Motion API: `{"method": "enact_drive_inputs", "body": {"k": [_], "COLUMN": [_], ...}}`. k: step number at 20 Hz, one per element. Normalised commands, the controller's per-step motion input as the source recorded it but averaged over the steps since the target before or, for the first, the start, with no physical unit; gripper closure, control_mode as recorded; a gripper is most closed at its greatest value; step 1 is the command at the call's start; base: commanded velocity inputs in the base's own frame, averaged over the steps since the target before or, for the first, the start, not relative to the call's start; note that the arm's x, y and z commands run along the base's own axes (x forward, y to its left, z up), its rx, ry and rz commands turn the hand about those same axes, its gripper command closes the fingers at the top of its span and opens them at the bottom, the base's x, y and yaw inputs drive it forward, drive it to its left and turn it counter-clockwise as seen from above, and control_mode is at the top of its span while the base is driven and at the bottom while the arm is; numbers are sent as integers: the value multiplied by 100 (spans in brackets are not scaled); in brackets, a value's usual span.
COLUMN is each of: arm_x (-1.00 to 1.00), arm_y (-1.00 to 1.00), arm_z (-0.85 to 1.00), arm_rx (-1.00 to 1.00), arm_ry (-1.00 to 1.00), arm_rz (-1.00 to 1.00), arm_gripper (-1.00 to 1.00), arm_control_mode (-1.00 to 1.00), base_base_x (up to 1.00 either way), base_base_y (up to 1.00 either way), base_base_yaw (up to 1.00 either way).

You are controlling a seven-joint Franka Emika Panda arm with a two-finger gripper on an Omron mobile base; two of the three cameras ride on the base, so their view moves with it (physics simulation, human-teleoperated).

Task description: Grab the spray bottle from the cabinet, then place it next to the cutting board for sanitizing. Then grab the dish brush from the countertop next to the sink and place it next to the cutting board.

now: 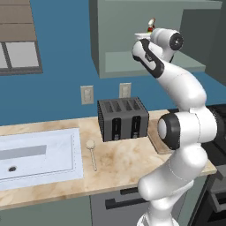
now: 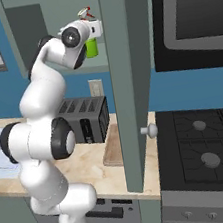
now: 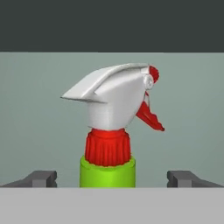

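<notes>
Grey-green cabinet (image 2: 125, 56) walls stood behind everything we faced. Our fingers (image 3: 111, 178) were spread wide, one tip on either side of the spray bottle (image 3: 109, 131), which stood upright between them, untouched, on the cabinet shelf. Well below us, the dish brush (image 1: 92, 152) lay on the counter (image 1: 119, 163) beside the sink (image 1: 39, 154).

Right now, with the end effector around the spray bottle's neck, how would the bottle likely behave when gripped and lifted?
The spray bottle looks rigid plastic, so it should hold shape. Its big white nozzle head sits above a narrow ribbed collar, so it seems top-heavy and could tip if nudged. The smooth green shoulder may slip; the open end effector straddles it.
</notes>
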Motion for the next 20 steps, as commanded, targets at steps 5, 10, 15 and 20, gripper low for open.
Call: {"method": "enact_drive_inputs", "body": {"k": [5,10,15,20], "arm_x": [32,2,-13,-89], "arm_y": [5,0,0,0], "arm_z": [-1,0,0,1], "arm_rx": [-1,0,0,0], "arm_ry": [2,0,-5,-20], "arm_rz": [0,0,0,0], "arm_gripper": [100,100,100,100], "arm_control_mode": [-100,-100,-100,-100], "base_base_x": [0,0,0,0], "base_base_y": [0,0,0,0], "base_base_yaw": [0,0,0,0]}}
